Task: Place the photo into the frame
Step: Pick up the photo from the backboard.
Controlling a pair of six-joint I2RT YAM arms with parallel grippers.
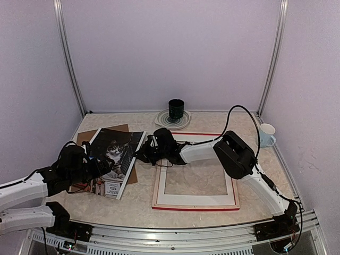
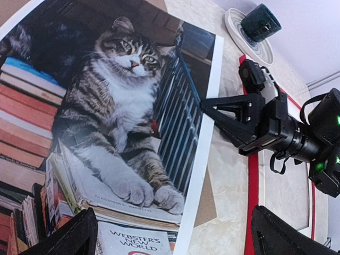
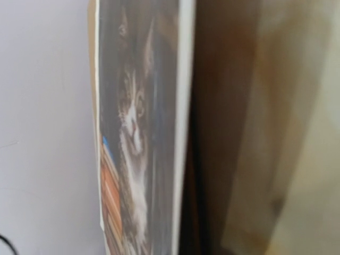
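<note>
The large paper print of a grey tabby cat on stacked books [image 1: 116, 154] lies at the left of the table on a brown cardboard board [image 1: 84, 137], left of the thin red rectangular frame [image 1: 196, 208]. The right claw [image 2: 206, 106] is pinched together on the print's white right edge. The left claw [image 2: 172, 234] hangs over the print's near end, fingers wide apart. Only the right wrist view shows the print edge-on and blurred. Only the top view shows the whole frame, with a white mat [image 1: 159, 183] lying on it.
</note>
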